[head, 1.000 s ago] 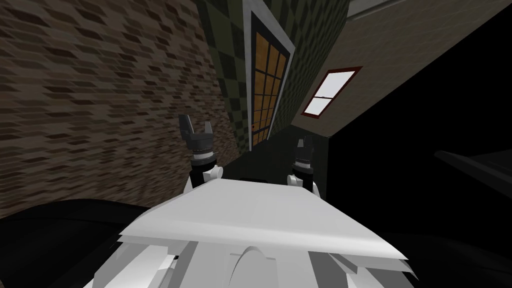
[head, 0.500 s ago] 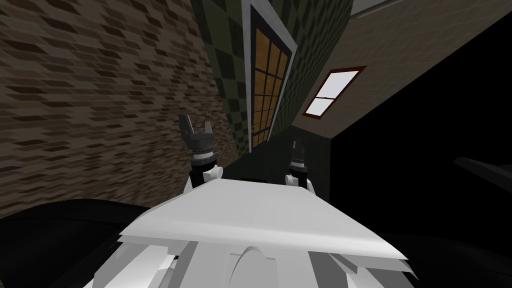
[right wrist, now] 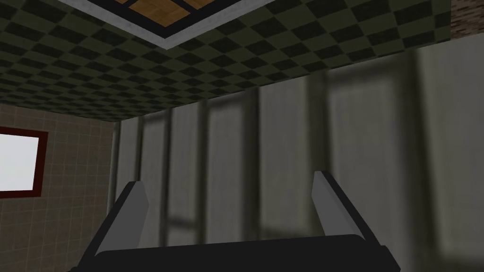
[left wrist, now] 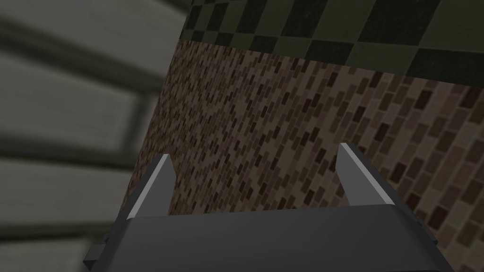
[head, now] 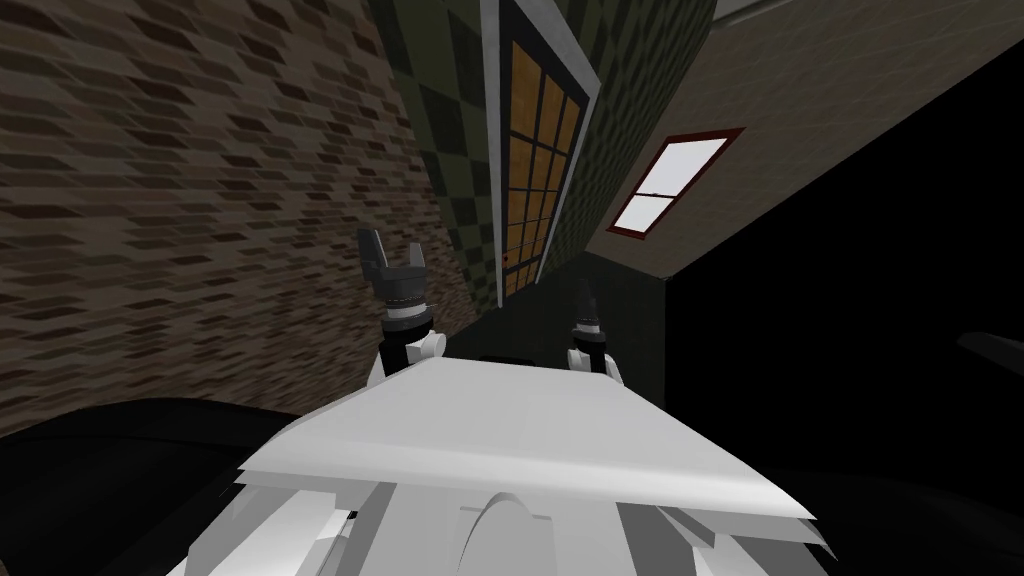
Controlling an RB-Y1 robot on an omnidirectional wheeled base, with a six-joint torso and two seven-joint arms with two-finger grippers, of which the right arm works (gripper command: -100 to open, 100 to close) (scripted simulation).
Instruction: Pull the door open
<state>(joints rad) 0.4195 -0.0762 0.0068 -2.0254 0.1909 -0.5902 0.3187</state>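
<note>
The left gripper (head: 392, 245) stands raised just above the chest's left side. Its fingers (left wrist: 352, 172) are spread wide apart with nothing between them. In its wrist view (left wrist: 254, 153) they face a brown brick wall (left wrist: 293, 137) and touch nothing.

The right gripper (head: 585, 295) sits lower on the other side, small and dark in the head view. Its wrist view (right wrist: 228, 182) shows its fingers (right wrist: 132, 212) equally wide apart and holding nothing. They point at a grey surface with dark stripes (right wrist: 283, 156).

Past both grippers, the brick wall (head: 200, 180) runs along the left and meets a green-and-black checkered wall (head: 440, 130).

The door (head: 530, 170) is set in that checkered wall, ahead and between the two grippers but well apart from both. It has orange panes in a dark grid inside a pale grey frame (head: 493, 150). A tiny red spot (head: 506, 263) sits low on its near edge, too small to make out. The right wrist view catches one corner of the door (right wrist: 156, 9) and its frame.

Further right, a window with a red frame (head: 670, 180) is set in a tan tiled wall (head: 760, 90). Beyond that wall's edge lies a black area (head: 880, 280).
</note>
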